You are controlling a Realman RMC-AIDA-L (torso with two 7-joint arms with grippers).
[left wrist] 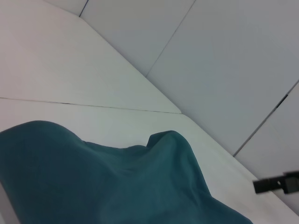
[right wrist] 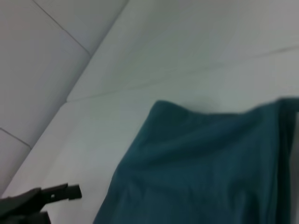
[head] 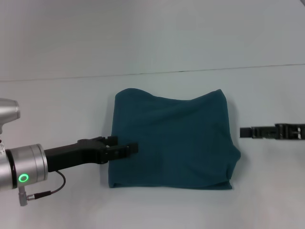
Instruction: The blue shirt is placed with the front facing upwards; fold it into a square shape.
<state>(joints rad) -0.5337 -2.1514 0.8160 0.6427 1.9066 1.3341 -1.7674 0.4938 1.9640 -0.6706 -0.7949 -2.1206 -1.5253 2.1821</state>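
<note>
The blue shirt point(head: 174, 140) lies folded into a rough square in the middle of the white table, plain side up, with no lettering showing. Its far edge is wavy and its right side bulges a little. My left gripper point(head: 126, 147) reaches in from the left, and its tip hangs over the shirt's left edge. My right gripper point(head: 245, 132) is level with the shirt's middle, a short gap off its right edge and not touching it. The left wrist view shows the shirt point(left wrist: 107, 186) close up, with the right gripper point(left wrist: 280, 183) beyond. The right wrist view shows the shirt point(right wrist: 201, 163) and the left gripper point(right wrist: 46, 196).
The white table point(head: 57, 105) stretches around the shirt on all sides. Its far edge meets a pale wall point(head: 143, 33). A thin cable point(head: 52, 183) hangs under my left wrist.
</note>
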